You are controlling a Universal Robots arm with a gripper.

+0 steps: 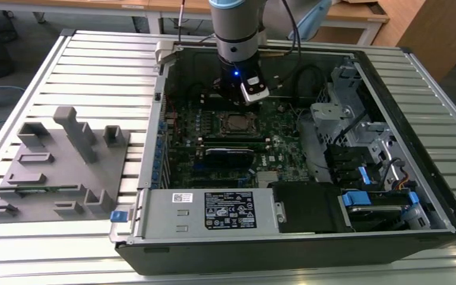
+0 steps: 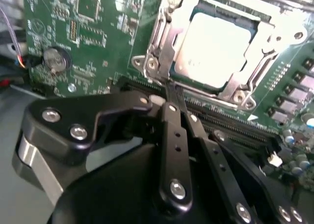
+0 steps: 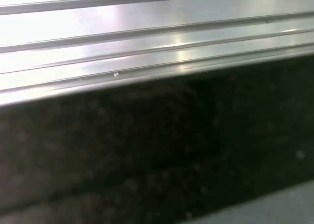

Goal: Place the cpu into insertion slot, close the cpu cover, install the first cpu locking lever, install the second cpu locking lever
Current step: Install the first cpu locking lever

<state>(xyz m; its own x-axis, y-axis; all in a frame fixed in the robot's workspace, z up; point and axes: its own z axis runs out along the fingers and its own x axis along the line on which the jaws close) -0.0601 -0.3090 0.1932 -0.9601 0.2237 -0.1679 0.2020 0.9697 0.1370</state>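
The small flat square cpu (image 2: 218, 44), its metal top glaring pale in the second wrist view, sits inside the square insertion slot (image 1: 236, 123) on the green circuit board (image 2: 93, 42) of the open black computer case (image 1: 307, 252). The thin silvery cpu cover (image 2: 267, 40) lies flat around the chip, framing it through its central window. Just beside the socket's near corner, the black gripper (image 2: 172, 94) points its fingers (image 2: 175, 135) pressed together into one narrow tip, clamped on nothing that can be made out. In the exterior view the arm reaches down into the case just behind the socket. A grey moulded parts tray (image 1: 57, 169) rests on the ribbed metal table (image 1: 93, 65) at the exterior view's left, close beside the case.
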